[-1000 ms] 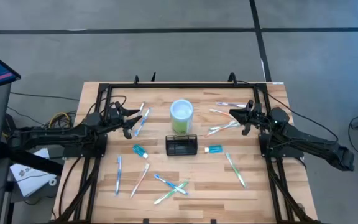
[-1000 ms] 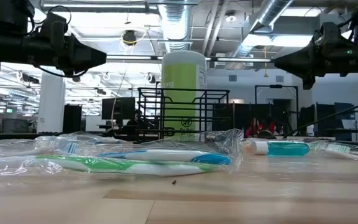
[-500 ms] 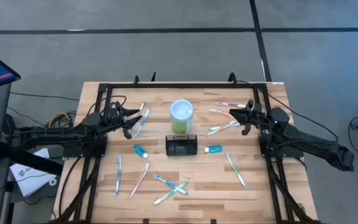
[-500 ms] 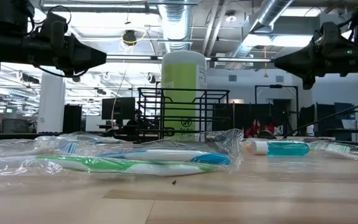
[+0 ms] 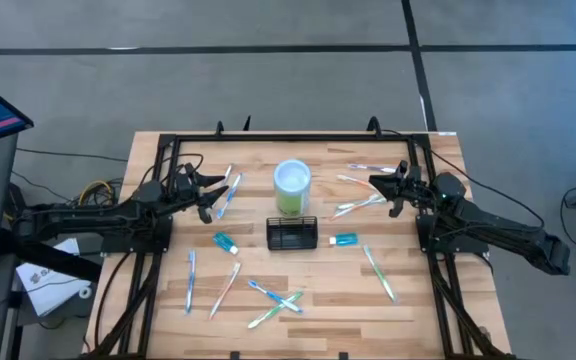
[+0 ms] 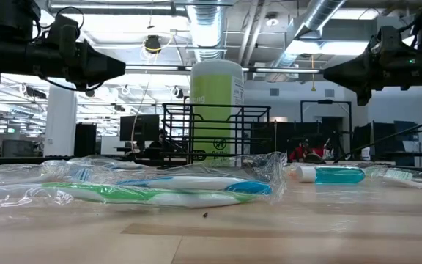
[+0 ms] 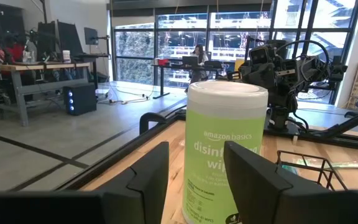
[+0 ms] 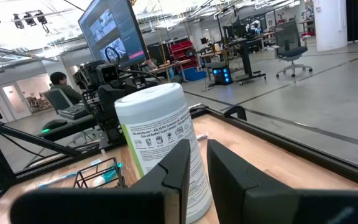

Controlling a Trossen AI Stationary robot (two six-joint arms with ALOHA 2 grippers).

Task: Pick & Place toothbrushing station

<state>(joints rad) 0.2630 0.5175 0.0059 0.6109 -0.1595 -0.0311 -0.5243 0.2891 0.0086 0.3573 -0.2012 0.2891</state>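
High view: the toothbrushing station (image 5: 292, 234), a small black wire-mesh caddy, stands upright near the middle of the wooden desk (image 5: 438, 305), just in front of a lime-green wipes canister (image 5: 292, 186) with a white top. Its compartments look empty from above. A small teal toothpaste tube (image 5: 344, 239) lies just to its right and another teal tube (image 5: 226, 242) to its left. Wrapped toothbrushes (image 5: 275, 301) lie scattered over the desk. The left claw (image 5: 209, 196) hangs above the desk left of the canister, fingers spread and holding nothing. The right claw (image 5: 381, 189) hangs to the right of the canister; its fingers are close together with only a narrow gap, and nothing is between them.

Low view: the caddy's wire frame (image 6: 216, 134) stands in front of the green canister (image 6: 216, 110), with nothing visible inside it. Wrapped brushes (image 6: 160, 188) lie in the foreground, and the teal tube (image 6: 331, 174) lies to the right. The canister's print is too small to read here.

Left wrist view: the canister (image 7: 226, 152) reads "amazon basics" and, partly hidden by a dark finger (image 7: 257, 180), "disinfect... wip...". A corner of the caddy (image 7: 306, 174) shows beside it.

Right wrist view: the canister's back label (image 8: 158, 146) carries fine print I cannot read. The caddy (image 8: 100, 173) stands beside it.
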